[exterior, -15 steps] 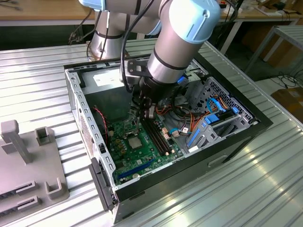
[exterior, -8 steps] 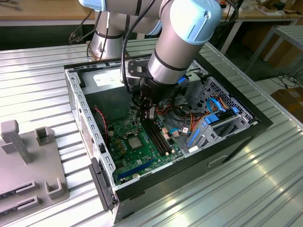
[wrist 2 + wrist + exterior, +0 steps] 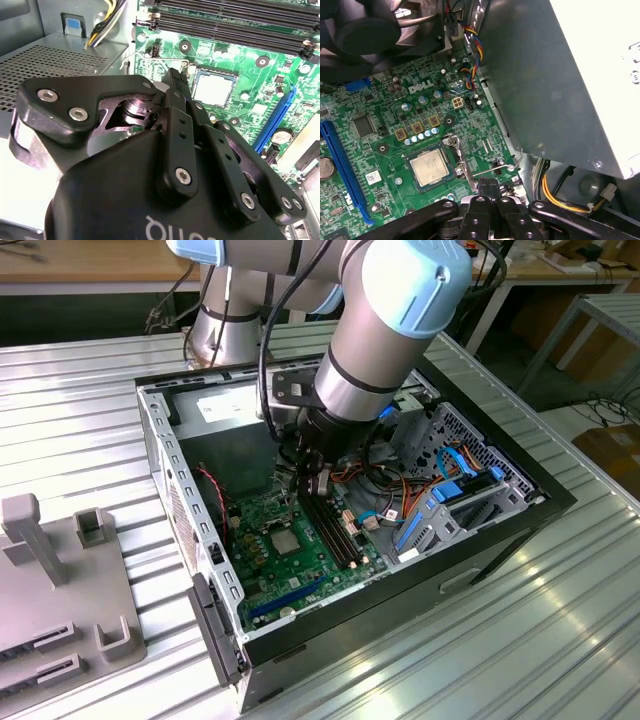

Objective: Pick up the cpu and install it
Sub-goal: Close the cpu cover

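Your small flat square silver-grey cpu (image 3: pixel 430 167) sits in its socket on the green motherboard (image 3: pixel 385 135), flat and square to the frame, as both wrist views show. Your black gripper (image 3: pixel 488 186) hangs just beside the socket, its fingers (image 3: pixel 176 95) pressed together with nothing between them, near the thin metal retention lever (image 3: pixel 492 171). The grey power-supply box (image 3: pixel 555 85) stands close alongside. The open black computer case (image 3: pixel 500 540) rests on your ribbed metal desk (image 3: pixel 70 430).
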Action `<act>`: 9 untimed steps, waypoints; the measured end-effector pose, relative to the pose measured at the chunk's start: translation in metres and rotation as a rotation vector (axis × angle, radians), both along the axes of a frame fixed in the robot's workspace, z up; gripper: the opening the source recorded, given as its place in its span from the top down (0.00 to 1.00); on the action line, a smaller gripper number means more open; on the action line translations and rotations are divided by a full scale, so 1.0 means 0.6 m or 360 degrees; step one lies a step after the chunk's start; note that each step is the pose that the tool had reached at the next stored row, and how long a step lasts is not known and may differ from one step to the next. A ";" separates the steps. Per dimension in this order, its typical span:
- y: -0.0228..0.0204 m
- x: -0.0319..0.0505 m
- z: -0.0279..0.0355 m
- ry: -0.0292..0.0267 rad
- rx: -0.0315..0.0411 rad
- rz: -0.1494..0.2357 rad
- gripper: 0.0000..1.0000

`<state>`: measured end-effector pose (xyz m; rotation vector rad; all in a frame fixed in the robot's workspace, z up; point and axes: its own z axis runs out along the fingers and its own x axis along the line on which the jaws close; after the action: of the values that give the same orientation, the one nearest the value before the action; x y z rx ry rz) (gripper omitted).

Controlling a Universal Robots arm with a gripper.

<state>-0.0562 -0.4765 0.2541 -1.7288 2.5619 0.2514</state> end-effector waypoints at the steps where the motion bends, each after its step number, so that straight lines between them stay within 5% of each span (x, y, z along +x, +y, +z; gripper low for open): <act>1: -0.0013 0.000 0.000 -0.00001 0.0000 0.0000 0.89; 9: -0.0112 0.000 0.000 -0.00001 0.0000 0.0000 0.89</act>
<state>-0.0562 -0.4831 0.2541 -1.7288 2.5619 0.2514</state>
